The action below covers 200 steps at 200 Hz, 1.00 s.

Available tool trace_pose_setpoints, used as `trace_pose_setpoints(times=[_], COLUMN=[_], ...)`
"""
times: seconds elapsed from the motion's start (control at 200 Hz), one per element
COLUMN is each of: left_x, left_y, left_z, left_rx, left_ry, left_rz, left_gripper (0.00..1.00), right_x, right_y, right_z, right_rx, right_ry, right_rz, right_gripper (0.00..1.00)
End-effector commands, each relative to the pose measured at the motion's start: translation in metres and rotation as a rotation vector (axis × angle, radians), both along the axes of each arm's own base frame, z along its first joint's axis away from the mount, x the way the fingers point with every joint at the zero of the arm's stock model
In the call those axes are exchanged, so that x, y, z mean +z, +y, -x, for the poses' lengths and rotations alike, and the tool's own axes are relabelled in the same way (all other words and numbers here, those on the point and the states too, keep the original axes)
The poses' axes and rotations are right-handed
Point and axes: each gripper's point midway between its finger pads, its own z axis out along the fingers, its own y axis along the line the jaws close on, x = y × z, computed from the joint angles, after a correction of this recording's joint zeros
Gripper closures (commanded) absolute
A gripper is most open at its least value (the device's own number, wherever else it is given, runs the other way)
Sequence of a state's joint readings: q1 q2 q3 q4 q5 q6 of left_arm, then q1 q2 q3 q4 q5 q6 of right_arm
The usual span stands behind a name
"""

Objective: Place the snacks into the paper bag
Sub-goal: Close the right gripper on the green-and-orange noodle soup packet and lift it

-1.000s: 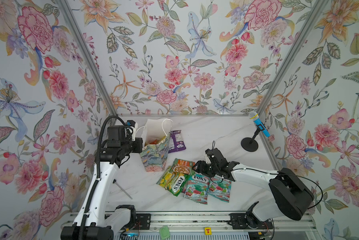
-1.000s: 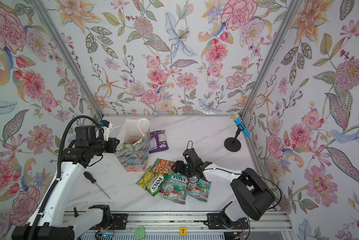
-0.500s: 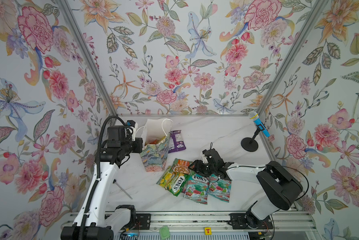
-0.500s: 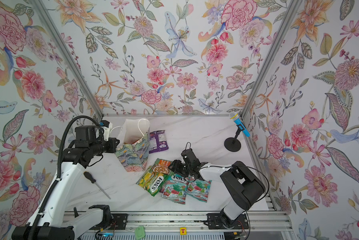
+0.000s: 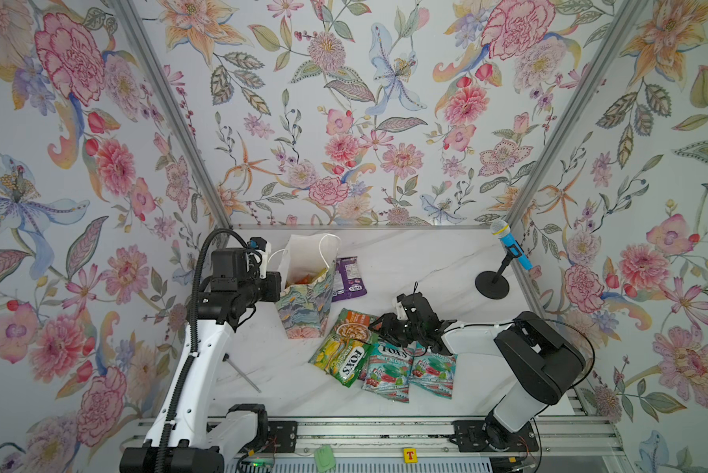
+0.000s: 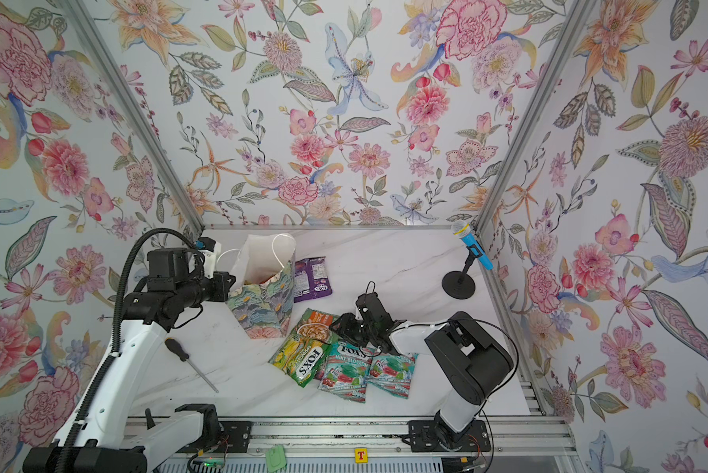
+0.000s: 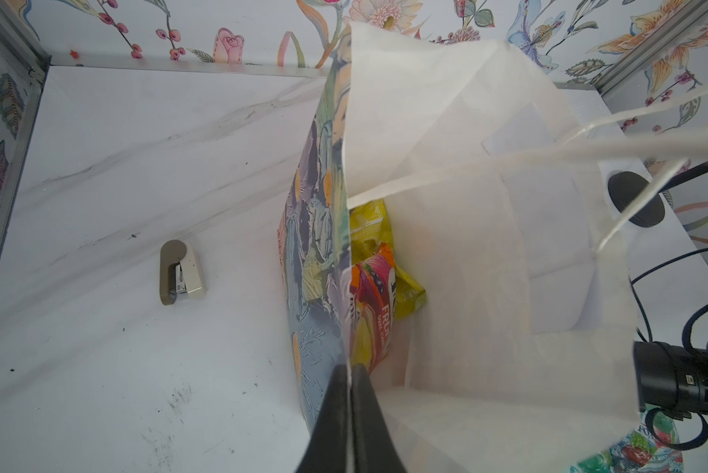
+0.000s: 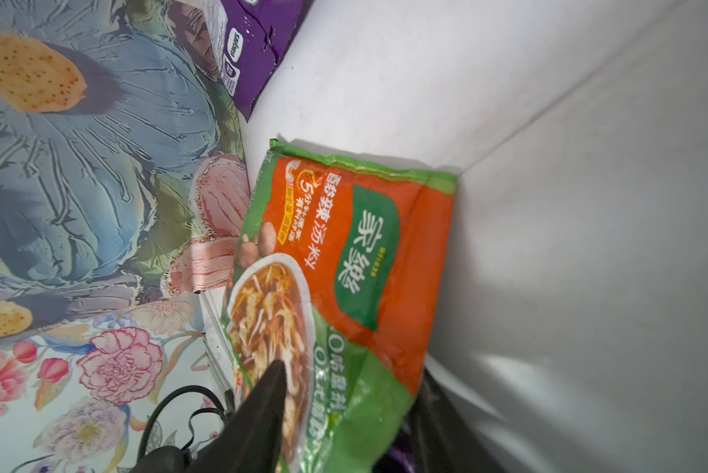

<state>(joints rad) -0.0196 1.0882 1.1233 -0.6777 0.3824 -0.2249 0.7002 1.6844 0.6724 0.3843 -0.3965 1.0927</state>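
The paper bag (image 5: 303,303) (image 6: 262,307) stands open at the left. My left gripper (image 5: 280,282) (image 7: 350,370) is shut on its near wall. Yellow and orange-pink snacks (image 7: 376,303) lie inside it. My right gripper (image 5: 374,327) (image 8: 350,368) is narrowed onto the near end of an orange and green pouch (image 5: 354,327) (image 8: 364,245), with one finger on its face and one under it. In front of it lie a yellow-green FOX'S pouch (image 5: 344,360) and two teal mint pouches (image 5: 389,368) (image 5: 432,370). A purple pouch (image 5: 349,278) (image 8: 254,49) lies behind, beside the bag.
A screwdriver (image 5: 243,374) (image 6: 190,362) lies at the front left. A toy microphone on a black stand (image 5: 507,250) (image 6: 473,245) is at the back right. A small stapler (image 7: 178,272) lies left of the bag. Flowered walls close in three sides.
My right gripper has crept left onto the orange and green pouch and its jaws have narrowed round it. The right arm's elbow has swung in. The left arm and bag are unmoved.
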Motion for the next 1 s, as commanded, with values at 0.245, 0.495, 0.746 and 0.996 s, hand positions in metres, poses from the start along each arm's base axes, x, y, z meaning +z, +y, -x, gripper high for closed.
trace_pose_setpoints(times=[0.245, 0.495, 0.746, 0.996], left_x=[-0.011, -0.01, -0.009, -0.009], left_y=[0.004, 0.005, 0.005, 0.004], left_z=[0.005, 0.005, 0.005, 0.004], left_rx=[0.015, 0.016, 0.016, 0.015], left_ry=[0.035, 0.033, 0.029, 0.026], left_rz=[0.0, -0.002, 0.002, 0.009], left_gripper=[0.95, 0.95, 0.95, 0.95], right_x=[0.022, 0.058, 0.116, 0.165], right_y=[0.008, 0.009, 0.007, -0.005], right_z=[-0.019, -0.031, -0.042, -0.048], right_rx=[-0.023, -0.019, 0.0, 0.003], right_ry=[-0.061, -0.15, -0.3, -0.442], right_rz=[-0.086, -0.11, -0.073, 0.009], right_gripper=[1.0, 1.0, 1.0, 1.0])
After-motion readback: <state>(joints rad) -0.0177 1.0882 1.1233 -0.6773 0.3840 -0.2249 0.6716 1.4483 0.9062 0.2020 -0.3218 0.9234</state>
